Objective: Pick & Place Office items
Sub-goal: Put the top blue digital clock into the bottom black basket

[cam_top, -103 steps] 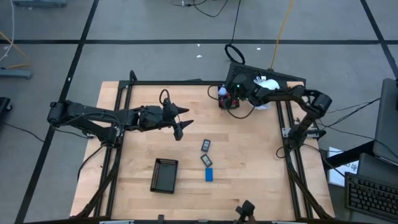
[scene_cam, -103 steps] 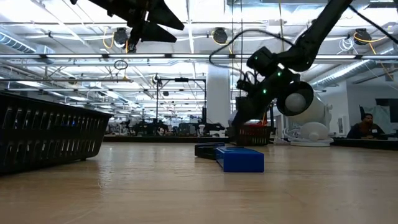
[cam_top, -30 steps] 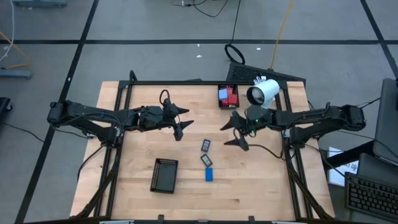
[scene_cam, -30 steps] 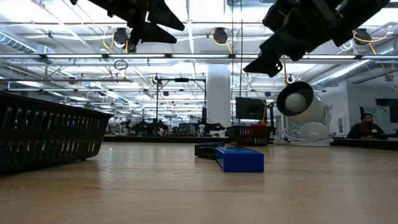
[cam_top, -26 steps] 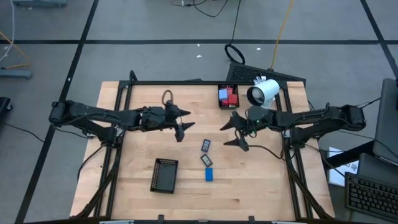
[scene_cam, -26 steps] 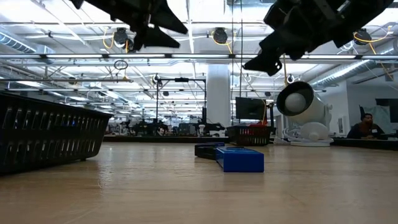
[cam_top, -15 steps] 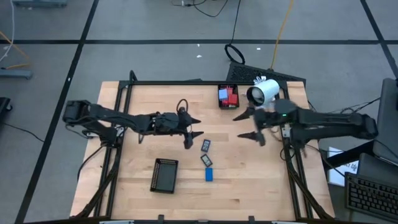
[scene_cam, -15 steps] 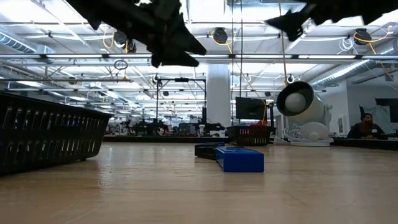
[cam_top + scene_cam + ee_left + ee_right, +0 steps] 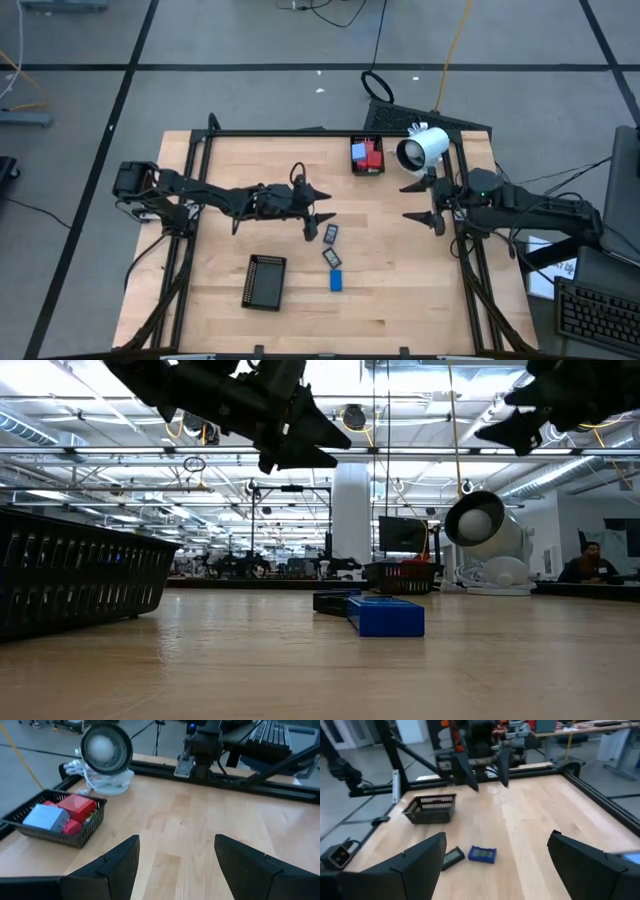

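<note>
Arms had traded roles — right gripper [image 9: 424, 200], jaws apart and empty, pulled back to the table's edge, while left gripper [image 9: 316, 217], also apart, reached beside the dark flat pieces [image 9: 330, 233], likely the next pick.

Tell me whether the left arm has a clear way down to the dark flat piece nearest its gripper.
Probably yes. The left gripper hangs open above the table, right beside the dark flat piece, with nothing between them. The black mesh tray and the right gripper are well off to the sides.
</note>
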You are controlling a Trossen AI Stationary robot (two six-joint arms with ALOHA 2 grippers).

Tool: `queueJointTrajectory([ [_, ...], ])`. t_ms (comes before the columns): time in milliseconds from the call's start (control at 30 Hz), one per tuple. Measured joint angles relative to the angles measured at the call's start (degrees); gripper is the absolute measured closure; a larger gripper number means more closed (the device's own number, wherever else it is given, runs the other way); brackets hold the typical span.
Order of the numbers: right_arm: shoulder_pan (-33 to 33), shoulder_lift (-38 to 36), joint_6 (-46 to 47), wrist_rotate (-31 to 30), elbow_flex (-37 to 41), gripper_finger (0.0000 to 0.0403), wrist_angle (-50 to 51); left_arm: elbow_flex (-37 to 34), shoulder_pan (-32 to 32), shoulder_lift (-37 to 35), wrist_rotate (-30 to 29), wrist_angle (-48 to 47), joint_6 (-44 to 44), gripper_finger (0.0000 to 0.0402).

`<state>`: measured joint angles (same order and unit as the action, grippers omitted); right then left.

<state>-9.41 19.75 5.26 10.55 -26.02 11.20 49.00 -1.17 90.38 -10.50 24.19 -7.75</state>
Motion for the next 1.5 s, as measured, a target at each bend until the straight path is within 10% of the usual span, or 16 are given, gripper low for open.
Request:
queueJointTrajectory([
  [500, 0.0, -16.8, 0.4, -6.4, 15.7, 0.0062, -8.5, 0.0, 0.0, 0.0, 0.0, -0.4, 2.1, 0.0142],
  [1500, 0.0, -17.3, 0.0, -6.0, 25.2, 0.0066, -17.0, 1.1, -5.7, 0.4, -4.5, -18.0, -17.8, 0.0142],
])
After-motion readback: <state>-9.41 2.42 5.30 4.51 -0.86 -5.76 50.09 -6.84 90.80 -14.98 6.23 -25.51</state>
